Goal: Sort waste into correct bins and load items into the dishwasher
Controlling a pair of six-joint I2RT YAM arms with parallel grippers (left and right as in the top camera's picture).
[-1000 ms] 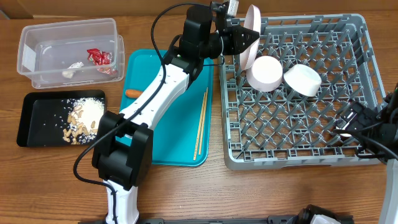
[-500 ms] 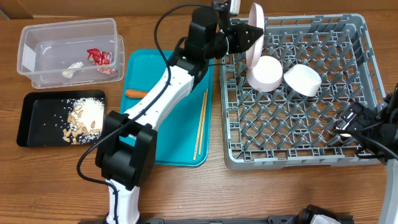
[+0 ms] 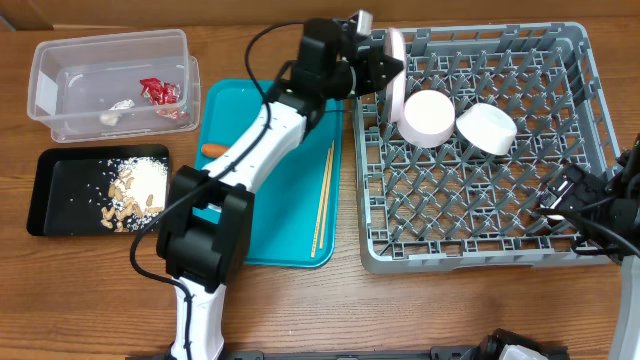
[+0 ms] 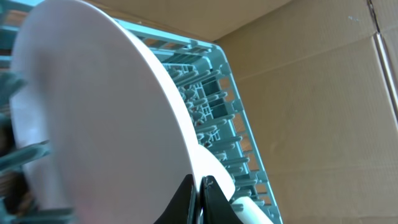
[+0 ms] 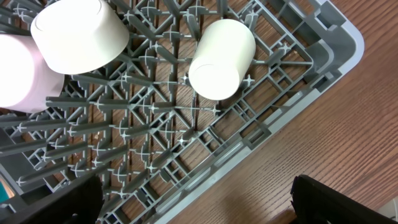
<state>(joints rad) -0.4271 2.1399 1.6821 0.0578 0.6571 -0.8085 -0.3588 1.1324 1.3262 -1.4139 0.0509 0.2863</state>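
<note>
My left gripper (image 3: 386, 68) is shut on the rim of the round white plate (image 3: 397, 62), which stands on edge at the back left corner of the grey dishwasher rack (image 3: 470, 255). In the left wrist view the fingertips (image 4: 186, 194) pinch the plate (image 4: 93, 112) edge. Two white bowls (image 3: 428, 117) (image 3: 487, 127) lie in the rack. The white cup (image 5: 222, 59) lies near the rack's right side. My right gripper (image 5: 196, 199) hangs open over the rack's front right edge. Chopsticks (image 3: 322, 200) and the carrot (image 3: 214, 150) lie on the teal tray (image 3: 290, 235).
The clear tub (image 3: 60, 60) at the back left holds a red wrapper (image 3: 160, 92) and a white wad (image 3: 120, 105). The black tray (image 3: 55, 195) in front of it holds tan scraps and white crumbs (image 3: 132, 188). A cardboard wall stands behind the rack.
The plate has turned slightly further edge-on and has come down among the pegs at the rack's back left corner. The right arm has not moved.
</note>
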